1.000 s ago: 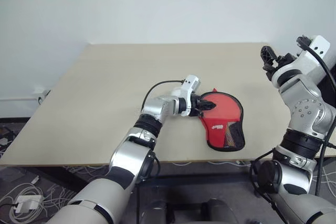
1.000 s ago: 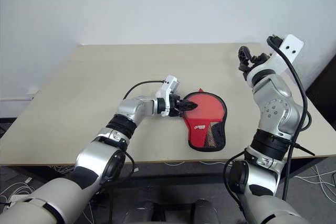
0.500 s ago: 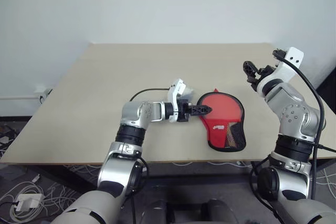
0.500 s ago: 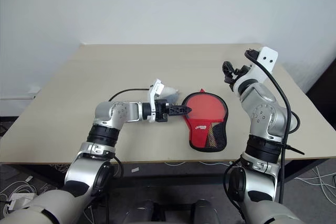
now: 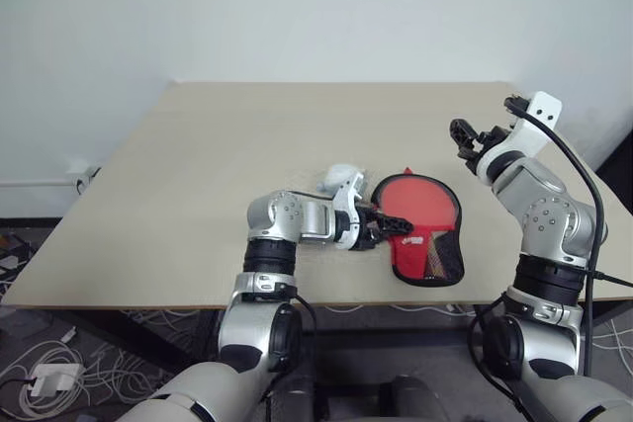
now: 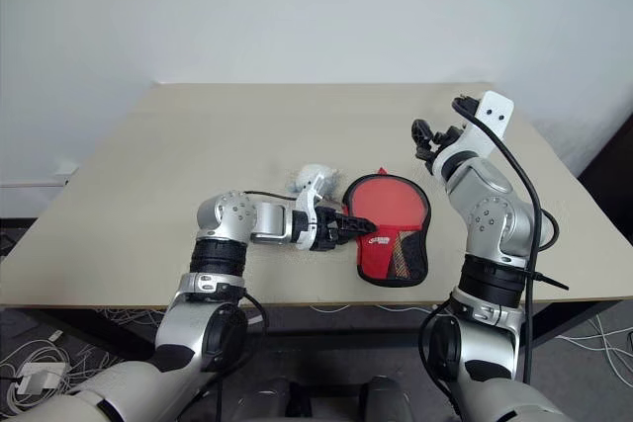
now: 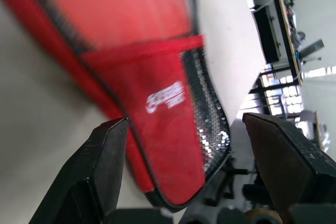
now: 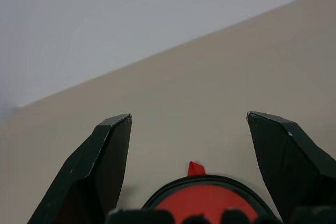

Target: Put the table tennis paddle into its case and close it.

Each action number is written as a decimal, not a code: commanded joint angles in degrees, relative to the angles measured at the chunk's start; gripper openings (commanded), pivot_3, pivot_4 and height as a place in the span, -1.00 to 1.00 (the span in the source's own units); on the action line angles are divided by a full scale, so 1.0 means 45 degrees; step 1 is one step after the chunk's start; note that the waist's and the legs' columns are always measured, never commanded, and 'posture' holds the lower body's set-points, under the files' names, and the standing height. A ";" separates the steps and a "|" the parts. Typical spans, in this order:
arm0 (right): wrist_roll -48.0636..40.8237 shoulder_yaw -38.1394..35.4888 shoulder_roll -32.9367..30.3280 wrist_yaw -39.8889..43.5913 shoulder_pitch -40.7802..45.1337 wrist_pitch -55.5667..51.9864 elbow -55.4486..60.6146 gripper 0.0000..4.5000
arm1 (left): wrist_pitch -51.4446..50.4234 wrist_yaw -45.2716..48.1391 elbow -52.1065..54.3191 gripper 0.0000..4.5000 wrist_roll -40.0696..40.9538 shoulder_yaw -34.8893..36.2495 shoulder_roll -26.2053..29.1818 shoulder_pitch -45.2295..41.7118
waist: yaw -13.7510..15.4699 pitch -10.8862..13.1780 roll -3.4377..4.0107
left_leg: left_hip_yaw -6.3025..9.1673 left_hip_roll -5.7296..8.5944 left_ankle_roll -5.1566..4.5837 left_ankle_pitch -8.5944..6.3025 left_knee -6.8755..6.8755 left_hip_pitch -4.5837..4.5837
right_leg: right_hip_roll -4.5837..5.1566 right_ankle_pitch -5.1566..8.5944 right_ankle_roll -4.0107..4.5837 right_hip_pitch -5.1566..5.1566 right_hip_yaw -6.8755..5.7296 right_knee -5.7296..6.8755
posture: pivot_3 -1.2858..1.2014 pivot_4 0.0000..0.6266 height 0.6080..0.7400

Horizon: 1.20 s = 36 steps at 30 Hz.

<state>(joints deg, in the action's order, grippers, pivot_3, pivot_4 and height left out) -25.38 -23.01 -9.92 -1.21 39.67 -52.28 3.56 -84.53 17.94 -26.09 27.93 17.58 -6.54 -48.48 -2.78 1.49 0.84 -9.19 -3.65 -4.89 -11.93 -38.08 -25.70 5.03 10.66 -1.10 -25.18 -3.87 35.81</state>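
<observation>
Pale wooden table [image 5: 198, 175] against a white wall [image 5: 297, 7], cables [image 5: 40, 368] on the floor.

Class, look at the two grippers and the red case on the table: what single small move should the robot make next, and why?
Probably bring the right gripper down to the case. The case lies flat on the table, looking closed all round, with the handle dimly visible through its mesh end. The left gripper hangs open at its edge, holding nothing; the right gripper hovers open above the table.

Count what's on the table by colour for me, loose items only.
Red: 1, the case, lying flat
Pale grey: 1, a small round lump behind the left gripper
Total: 2
</observation>
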 commanded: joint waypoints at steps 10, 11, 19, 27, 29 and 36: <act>-0.0675 -0.0509 0.0109 -0.0244 0.0242 -0.0137 0.0214 0.69 | 0.1193 -0.1562 -0.1705 0.68 -0.0012 0.0837 -0.0705 -0.0809 | 0.0021 -0.0001 0.0000 | 0.0007 0.0002 0.0003 -0.0001 0.0000 0.0001 | 0.0002 0.0000 0.0001 0.0009 -0.0013 -0.0006 | 0.03 -1.00 0.75; -0.0715 -0.0537 0.0107 -0.0272 0.0262 -0.0118 0.0174 0.69 | 0.1300 -0.1566 -0.1850 0.68 0.0025 0.0825 -0.0758 -0.0873 | 0.0020 -0.0001 0.0000 | 0.0008 0.0004 0.0002 -0.0002 -0.0001 0.0001 | 0.0004 -0.0001 0.0002 0.0013 -0.0013 -0.0008 | 0.03 -1.00 0.75; -0.0790 -0.0326 0.0152 -0.0355 0.0124 -0.0105 0.0270 0.69 | 0.2039 -0.1384 -0.3066 0.68 0.0242 0.0680 -0.0989 -0.1382 | 0.0027 -0.0001 0.0000 | 0.0015 0.0012 -0.0002 -0.0004 -0.0003 0.0003 | 0.0012 -0.0001 0.0002 0.0020 -0.0019 -0.0013 | 0.03 -1.00 0.75; 0.0457 0.2573 -0.2118 0.0875 -0.1200 -0.2271 -0.0116 0.69 | 0.2329 -0.1132 -0.3870 0.68 0.0587 0.0761 -0.1294 -0.1820 | 0.0044 -0.0001 -0.0001 | 0.0021 0.0027 -0.0011 -0.0010 -0.0004 0.0001 | 0.0042 0.0008 -0.0001 0.0021 -0.0030 -0.0012 | 0.03 -1.00 0.75; 0.0174 0.2421 -0.2448 0.1349 -0.1272 -0.2903 0.0005 0.69 | 0.2258 -0.1122 -0.3853 0.68 0.0740 0.0740 -0.1343 -0.1839 | 0.0018 0.0001 0.0001 | 0.0020 0.0026 -0.0013 -0.0011 -0.0005 0.0000 | 0.0038 0.0007 -0.0003 0.0019 -0.0027 -0.0009 | 0.03 -1.00 0.75; -0.0497 0.1643 -0.3246 0.2476 -0.0892 -0.4651 -0.0126 0.69 | 0.1985 -0.1253 -0.3765 0.68 0.1210 0.0795 -0.1553 -0.1823 | 0.0013 0.0002 -0.0001 | 0.0020 0.0020 -0.0072 -0.0046 -0.0007 -0.0001 | 0.0025 0.0007 -0.0003 0.0012 -0.0021 -0.0009 | 0.03 -1.00 0.75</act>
<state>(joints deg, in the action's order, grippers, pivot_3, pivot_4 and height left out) -25.93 -13.81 -23.83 8.96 33.07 -72.00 1.45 -75.18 11.97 -43.95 31.42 21.12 -8.10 -54.30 -2.72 1.50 0.84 -9.10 -3.56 -5.22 -12.14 -38.11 -25.71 5.14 10.69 -1.11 -25.14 -3.96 35.78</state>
